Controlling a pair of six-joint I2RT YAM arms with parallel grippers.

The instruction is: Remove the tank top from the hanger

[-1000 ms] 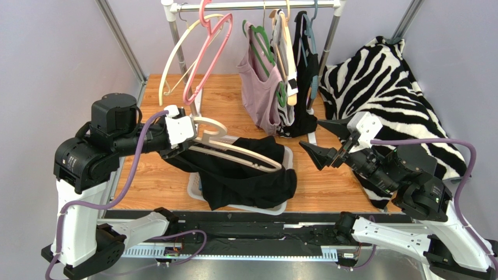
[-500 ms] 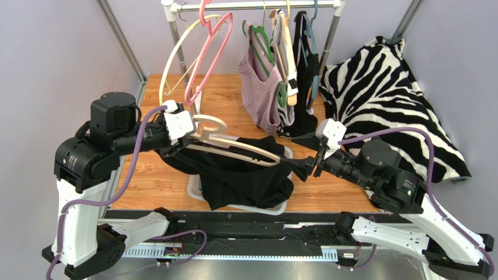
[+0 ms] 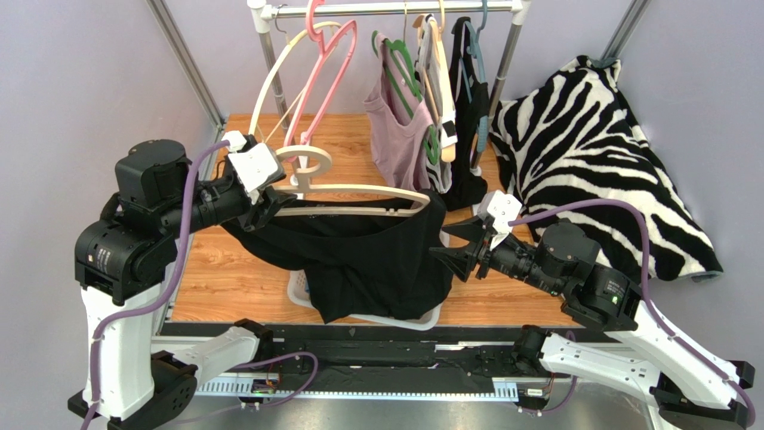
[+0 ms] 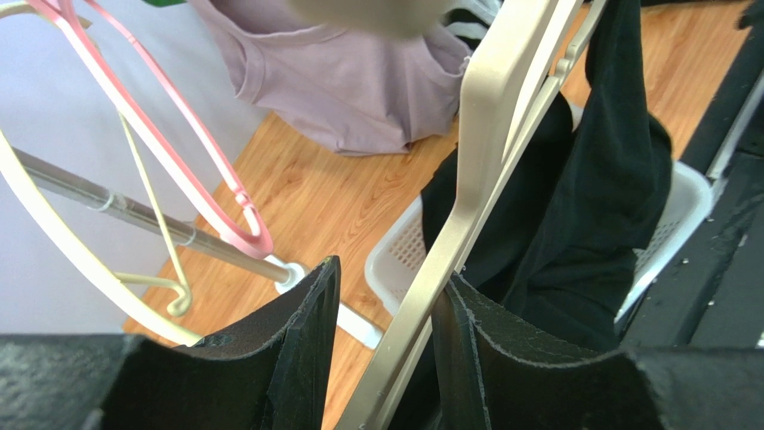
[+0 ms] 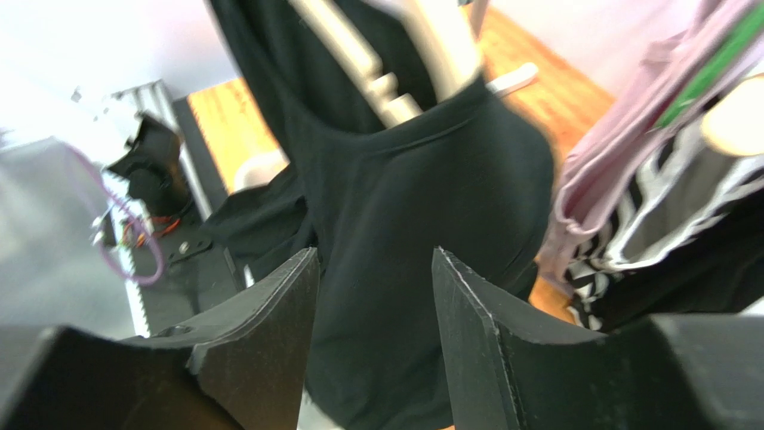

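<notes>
The left gripper [image 3: 269,208] is clenched on the cream hanger [image 3: 359,190] close to its neck. In the left wrist view one hanger arm runs up between the two fingers [image 4: 291,358]. The hanger is held up in the air, and its long axis lies roughly level. It points away from the left gripper across the table toward the right gripper [image 3: 439,245]. Its hook curls upward just above the left gripper's fingers.

The black tank top [image 3: 368,260] is threaded on the hanger, hanging below the bar, and its lower folds drop into the white basket [image 3: 429,315] underneath.

The right gripper is at the far end of the hanger, level with the garment's side edge. Its jaws stand apart, and the black cloth fills the gap straight ahead of the fingertips (the right wrist view is blurred, so actual contact is unclear).

Beyond both grippers, a lilac top [image 3: 395,134] hangs from the rail.
</notes>
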